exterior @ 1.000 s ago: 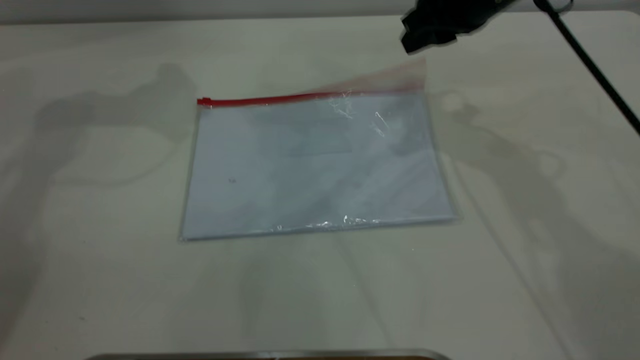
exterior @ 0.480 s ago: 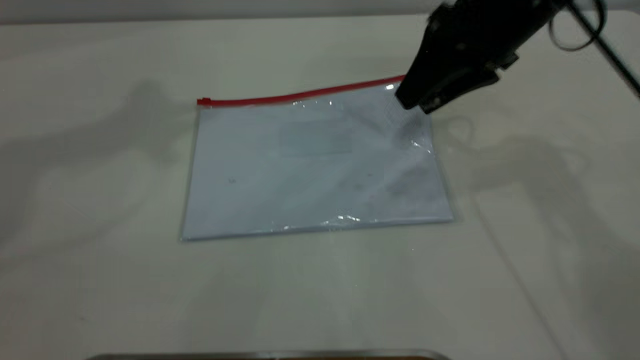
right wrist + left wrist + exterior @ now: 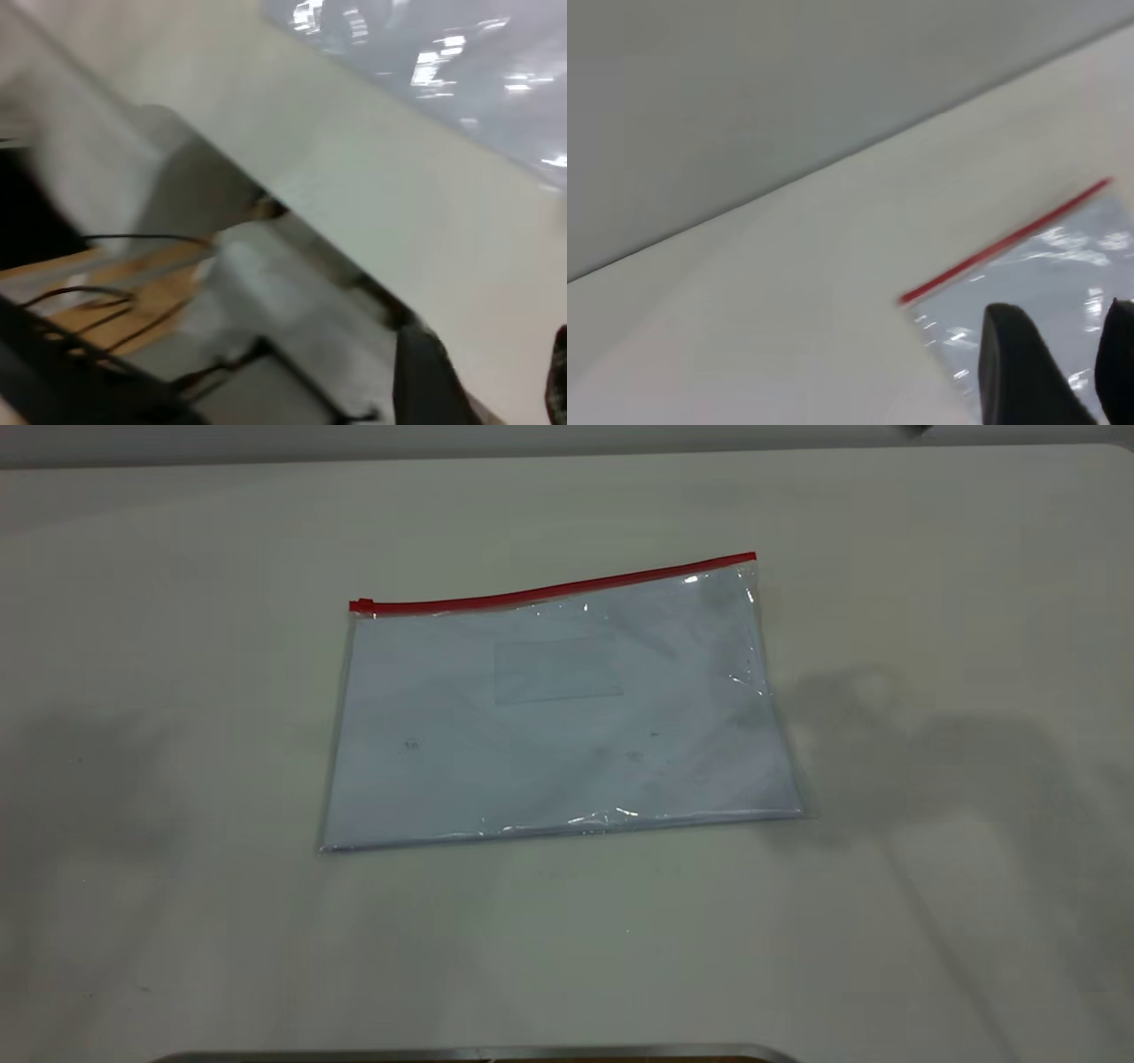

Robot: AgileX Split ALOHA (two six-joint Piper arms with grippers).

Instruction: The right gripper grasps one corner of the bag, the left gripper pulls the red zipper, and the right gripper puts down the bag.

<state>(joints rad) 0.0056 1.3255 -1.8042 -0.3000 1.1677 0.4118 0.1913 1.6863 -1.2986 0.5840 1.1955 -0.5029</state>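
The bag [image 3: 558, 717] lies flat on the white table, a clear pouch with a pale blue-white sheet inside. The red zipper [image 3: 549, 590] runs along its far long edge, with the slider tab [image 3: 361, 606] at the left end. The corner of the bag [image 3: 751, 560] at the zipper's right end is free. Neither gripper shows in the exterior view. In the left wrist view, my left gripper [image 3: 1067, 354] is part open and empty, high up and well away from the bag [image 3: 1036, 274]. In the right wrist view, my right gripper [image 3: 492, 381] is part open and empty over the table edge, away from the bag [image 3: 443, 62].
The white table [image 3: 177, 912] surrounds the bag on all sides. A metal edge [image 3: 478, 1054] runs along the near side. Past the table edge, the right wrist view shows cables and a wooden surface [image 3: 115, 292].
The right gripper, at the bag's far right corner half a second ago, has withdrawn out of the exterior view. The bag has settled flat and stays in the same place.
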